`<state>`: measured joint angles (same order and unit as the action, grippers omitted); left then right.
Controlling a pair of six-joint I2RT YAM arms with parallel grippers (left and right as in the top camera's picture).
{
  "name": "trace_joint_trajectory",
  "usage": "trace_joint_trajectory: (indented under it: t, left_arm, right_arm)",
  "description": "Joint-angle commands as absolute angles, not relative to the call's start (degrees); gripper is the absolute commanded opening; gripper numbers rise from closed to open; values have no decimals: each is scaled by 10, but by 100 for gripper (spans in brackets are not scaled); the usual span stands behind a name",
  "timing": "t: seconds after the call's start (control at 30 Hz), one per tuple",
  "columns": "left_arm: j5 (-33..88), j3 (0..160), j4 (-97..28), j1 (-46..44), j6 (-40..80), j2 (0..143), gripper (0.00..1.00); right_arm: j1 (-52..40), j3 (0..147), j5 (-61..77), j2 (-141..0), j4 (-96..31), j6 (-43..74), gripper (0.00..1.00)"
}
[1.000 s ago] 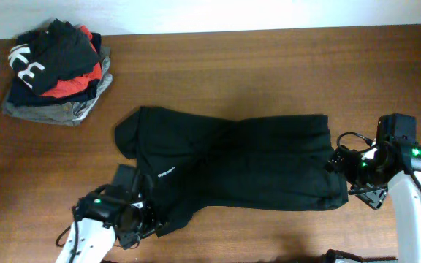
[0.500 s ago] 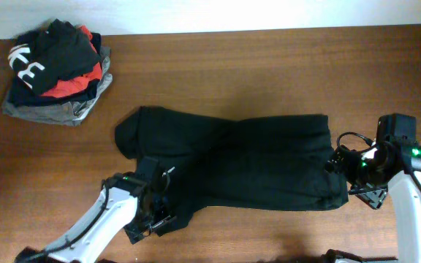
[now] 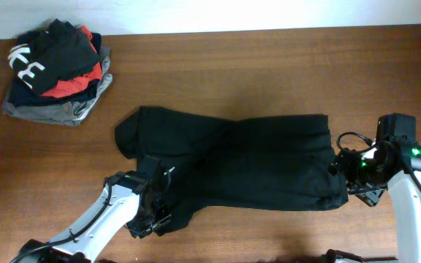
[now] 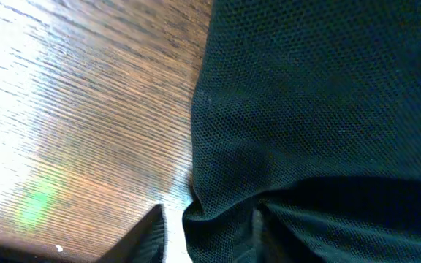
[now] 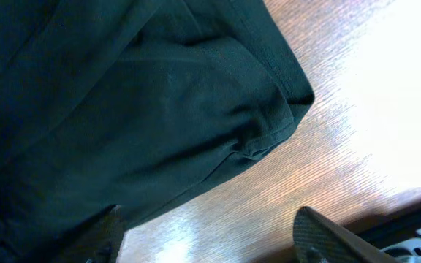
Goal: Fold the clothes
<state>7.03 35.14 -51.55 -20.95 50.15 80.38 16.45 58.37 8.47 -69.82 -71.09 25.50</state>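
The clothes (image 3: 232, 161), a black top, lie spread across the middle of the wooden table. My left gripper (image 3: 154, 212) sits at their lower left corner. In the left wrist view a fold of the black mesh fabric (image 4: 327, 95) bulges between the jaws of my left gripper (image 4: 203, 237). A strip of bare table shows between the fold and the left finger (image 4: 148, 235), so the jaws are open. My right gripper (image 3: 340, 172) is at the garment's right edge. In the right wrist view the right gripper (image 5: 214, 237) stands open over bare wood, with the hem corner (image 5: 283, 117) just ahead.
A pile of folded garments (image 3: 53, 69) in black, red, navy and grey sits at the back left corner. The table's far edge (image 3: 269, 31) meets a white wall. Cables hang from the right arm (image 3: 404, 157).
My left arm has swung in over the garment's lower left corner and its jaws have narrowed around a fold. The right jaws have narrowed slightly; the right arm has barely moved.
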Motion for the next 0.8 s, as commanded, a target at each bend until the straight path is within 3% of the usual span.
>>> trace_joint_trajectory:
  t: [0.0,0.1,0.17,0.77]
  left_arm:
    - [66,355,-516,-213,501,807,29]
    - [66,350,-513,-213,501,807,8]
    - [66,343,-507,-213,501,807,1]
    - [66,319,-478,-213,496,807,1]
  right_arm:
    - [161,560,79,-702,-710,277,72]
    - [161,536,79,-702,-697,282,71]
    - [161,520,80,-702,-691,291,71]
    - [161,399,84,-705,-593,397,66]
